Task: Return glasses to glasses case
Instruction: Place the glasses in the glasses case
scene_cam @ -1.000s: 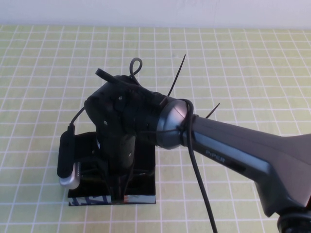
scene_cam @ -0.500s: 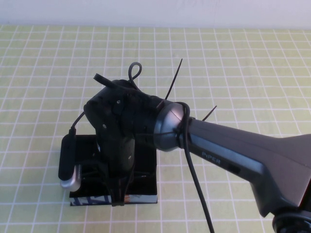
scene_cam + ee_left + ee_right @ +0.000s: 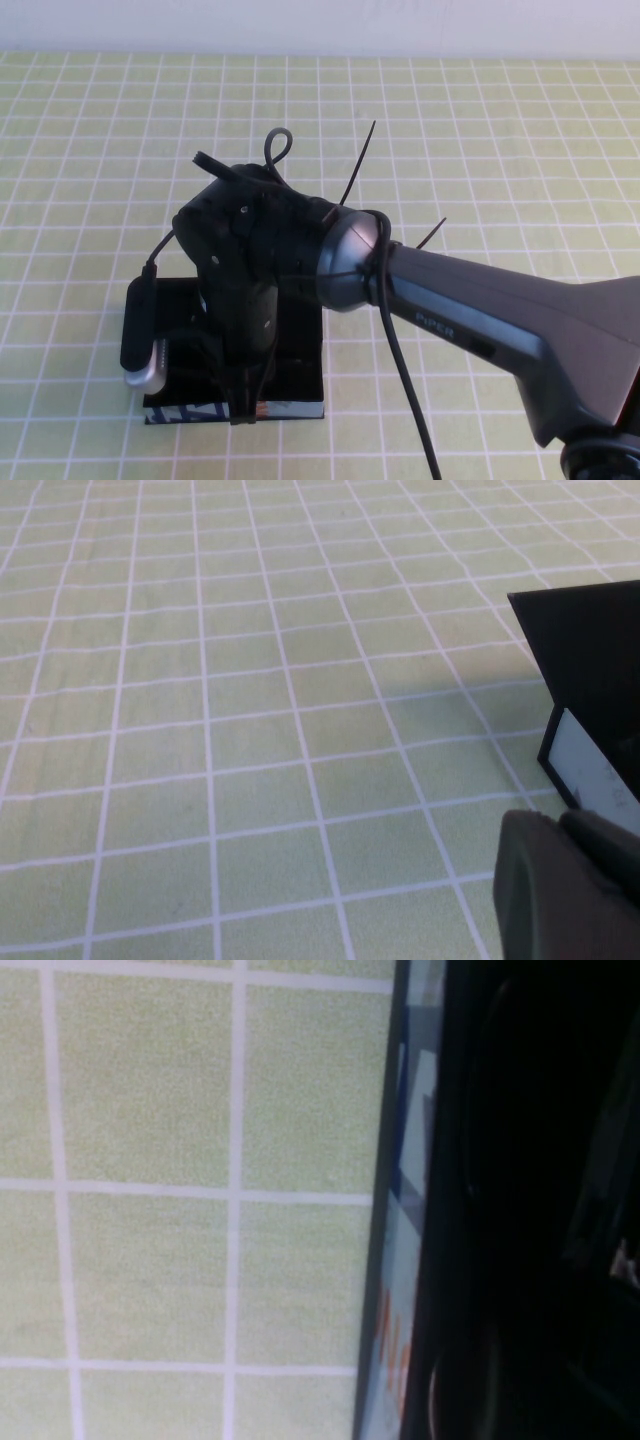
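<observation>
The black glasses case point(image 3: 298, 378) lies open on the table, its light blue, dark and orange front edge point(image 3: 200, 411) facing me. My right gripper point(image 3: 242, 400) points straight down into the case, close to that edge. The wrist hides the glasses in the high view. In the right wrist view the patterned edge point(image 3: 405, 1210) runs beside the dark inside of the case, where a faint curved rim point(image 3: 442, 1392) shows, probably the glasses. My left gripper point(image 3: 565, 825) is shut and empty, low over the table beside the case's raised black lid point(image 3: 585, 650).
A yellow-green cloth with a white grid point(image 3: 480, 140) covers the table. The right arm point(image 3: 480, 320) reaches in from the lower right, with a cable point(image 3: 405, 380) hanging under it. A black and silver camera point(image 3: 140, 340) sticks out from the wrist, left of the case.
A second ago the right wrist shifted slightly down; the case's front edge now sits a little further right. Nothing has moved in the last half second.
</observation>
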`<state>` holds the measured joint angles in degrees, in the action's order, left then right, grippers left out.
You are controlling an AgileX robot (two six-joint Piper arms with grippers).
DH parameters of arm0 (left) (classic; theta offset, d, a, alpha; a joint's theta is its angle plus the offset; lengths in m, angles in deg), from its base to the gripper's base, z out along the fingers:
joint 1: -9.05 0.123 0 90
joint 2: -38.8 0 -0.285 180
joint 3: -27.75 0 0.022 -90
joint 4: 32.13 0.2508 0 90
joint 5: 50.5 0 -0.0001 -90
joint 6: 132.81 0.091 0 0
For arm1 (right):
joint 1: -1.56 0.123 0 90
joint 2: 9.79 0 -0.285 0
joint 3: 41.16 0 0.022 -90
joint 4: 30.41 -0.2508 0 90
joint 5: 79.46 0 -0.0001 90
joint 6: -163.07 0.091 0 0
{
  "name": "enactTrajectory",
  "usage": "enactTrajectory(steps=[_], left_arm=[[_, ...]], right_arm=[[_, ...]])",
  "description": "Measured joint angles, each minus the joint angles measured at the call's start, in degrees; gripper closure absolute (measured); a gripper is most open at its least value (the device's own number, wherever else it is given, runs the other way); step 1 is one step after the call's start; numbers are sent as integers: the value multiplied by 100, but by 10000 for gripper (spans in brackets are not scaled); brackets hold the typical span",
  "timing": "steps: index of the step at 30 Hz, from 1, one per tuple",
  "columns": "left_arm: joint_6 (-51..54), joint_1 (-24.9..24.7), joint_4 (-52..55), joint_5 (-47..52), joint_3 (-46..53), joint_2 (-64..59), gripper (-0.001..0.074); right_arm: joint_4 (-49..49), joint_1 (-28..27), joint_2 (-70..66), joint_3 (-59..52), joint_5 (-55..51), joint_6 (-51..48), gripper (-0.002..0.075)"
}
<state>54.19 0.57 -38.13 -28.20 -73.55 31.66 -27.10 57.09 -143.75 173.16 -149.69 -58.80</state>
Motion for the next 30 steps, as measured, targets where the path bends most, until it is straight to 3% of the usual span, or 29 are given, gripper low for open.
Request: enactTrajectory(steps=[5,22,30], left_arm=[[0,0,0,0,0,0,737],[0,0,0,0,0,0,737],[0,0,0,0,0,0,737]], right_arm=[[0,0,0,0,0,4,582],[113,-52,401,253,0,610,579],[113,-714,1060,241,-28,1591,724]])
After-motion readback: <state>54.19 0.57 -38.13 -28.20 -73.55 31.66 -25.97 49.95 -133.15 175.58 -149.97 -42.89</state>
